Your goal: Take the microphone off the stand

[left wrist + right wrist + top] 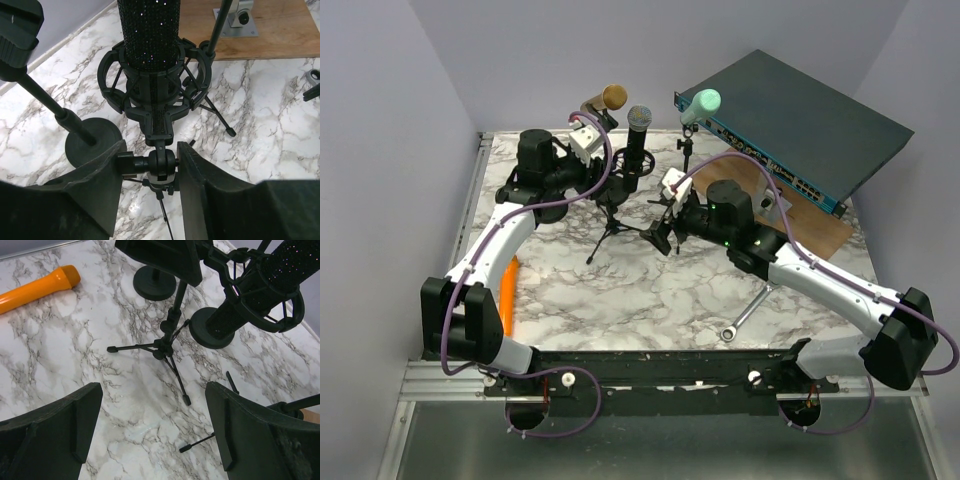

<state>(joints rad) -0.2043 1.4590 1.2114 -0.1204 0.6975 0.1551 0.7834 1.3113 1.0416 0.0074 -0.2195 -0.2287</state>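
Note:
A black glittery microphone [150, 40] sits upright in a black shock mount [112, 80] on a small tripod stand [610, 222]. My left gripper [152, 148] is closing on the stand's swivel joint [159, 162] just under the shock mount. In the top view, the left gripper [608, 172] is beside the microphone [638, 122]. My right gripper [152, 390] is open and empty, hovering over the marble table near the tripod legs [167, 345], to the right of the stand [658, 222]. The microphone also shows at the upper right of the right wrist view [260, 285].
A gold microphone [613, 97] and a teal microphone [702, 102] stand on other stands behind. An orange microphone [508, 290] lies at the left. A network switch [800, 120], a wooden board [815, 228] and a wrench [745, 316] are on the right.

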